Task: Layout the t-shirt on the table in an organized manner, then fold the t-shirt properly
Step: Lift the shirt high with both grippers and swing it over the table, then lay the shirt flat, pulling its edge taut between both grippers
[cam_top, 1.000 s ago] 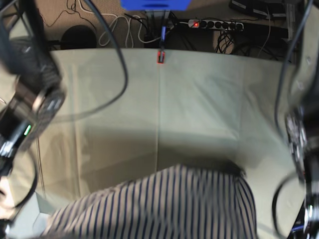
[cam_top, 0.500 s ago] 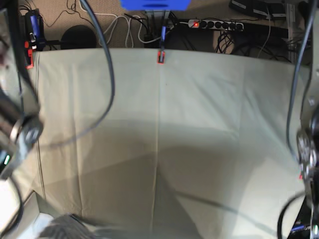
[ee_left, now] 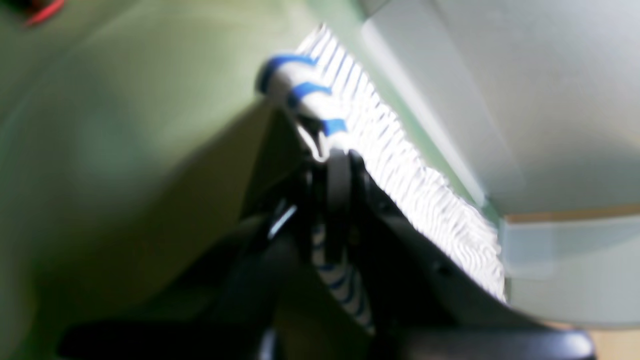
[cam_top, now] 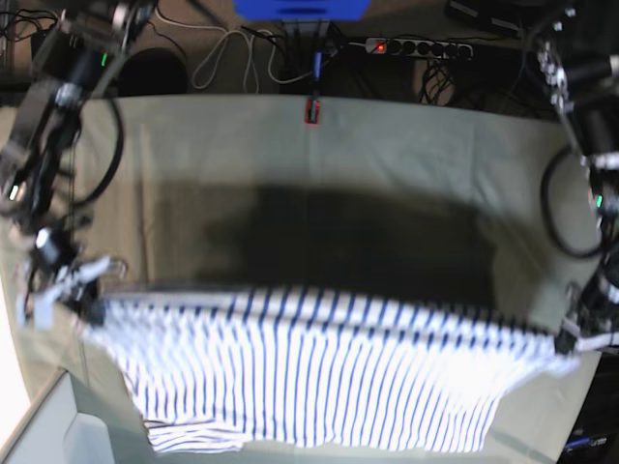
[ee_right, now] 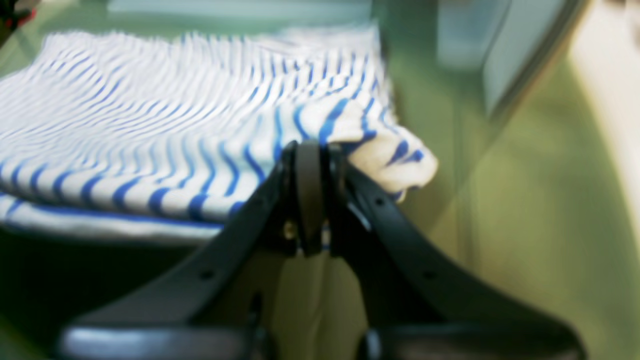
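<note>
Left end effector (ee_left: 335,165): closed on a bunched corner of the t-shirt (cam_top: 309,372); a little tuft of striped cloth sticks out just past its tips, and more cloth shows between the dark fingers lower down. In the base view it sits at that view's right edge (cam_top: 571,338).

Right end effector (ee_right: 310,150): closed on another edge of the t-shirt (ee_right: 150,135), with a rounded fold of cloth poking out just beside its tips. In the base view it sits at that view's left edge (cam_top: 82,290).

T-shirt: stretched taut between the two end effectors as a wide band, its top edge running from one grip to the other and the rest hanging down from them toward the near side. White with thin blue stripes. Whether its lower part rests on the counter cannot be told.

T-shirt seen from the left end effector: the held edge runs away from the tips as a narrow striped strip (ee_left: 400,165); the view is blurred.

Counter (cam_top: 387,174): pale grey-green cloth with faint creases, spreading beyond both end effectors; a broad dark shadow lies on it just past the held edge.

Red clip (cam_top: 311,110): at the counter's far edge, well apart from both end effectors.

Power strip (cam_top: 411,46): beyond the counter's far edge, among cables.
</note>
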Controlling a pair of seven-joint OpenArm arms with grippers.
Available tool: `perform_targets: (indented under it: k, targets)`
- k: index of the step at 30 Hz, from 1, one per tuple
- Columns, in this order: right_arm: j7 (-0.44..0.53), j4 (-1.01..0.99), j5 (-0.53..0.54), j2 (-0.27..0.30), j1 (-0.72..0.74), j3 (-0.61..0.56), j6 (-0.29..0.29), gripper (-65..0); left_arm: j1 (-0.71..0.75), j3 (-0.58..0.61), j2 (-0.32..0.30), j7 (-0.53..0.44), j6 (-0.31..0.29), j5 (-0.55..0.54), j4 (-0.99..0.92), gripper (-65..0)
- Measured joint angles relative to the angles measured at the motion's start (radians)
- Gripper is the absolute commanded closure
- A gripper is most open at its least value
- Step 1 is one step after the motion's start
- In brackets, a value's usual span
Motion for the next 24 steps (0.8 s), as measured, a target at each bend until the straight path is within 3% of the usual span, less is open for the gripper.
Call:
perform_targets:
  k: [5, 14, 22, 24]
  targets:
    - [-0.013, -0.008, 0.013, -0.056, -0.156, -0.004, 0.0, 0.0, 0.193, -0.123, 0.062, 0.034, 0.0, 0.004, 0.006, 0.0]
    - [-0.005, 0.068, 0.016, -0.055, -0.294, 0.004, 0.0, 0.0, 0.339, -0.28, 0.137, 0.031, -0.006, -0.005, 0.082, -0.1]
    - [-0.014, 0.076, 0.013, -0.041, -0.256, -0.01, 0.0, 0.0, 0.324, -0.3, 0.135, 0.037, -0.004, -0.001, 0.074, -0.7]
    - [-0.008, 0.047, 0.012, -0.01, -0.225, -0.044, 0.0, -4.4, 0.322, -0.299, 0.133, 0.056, -0.004, 0.001, 0.079, -3.7]
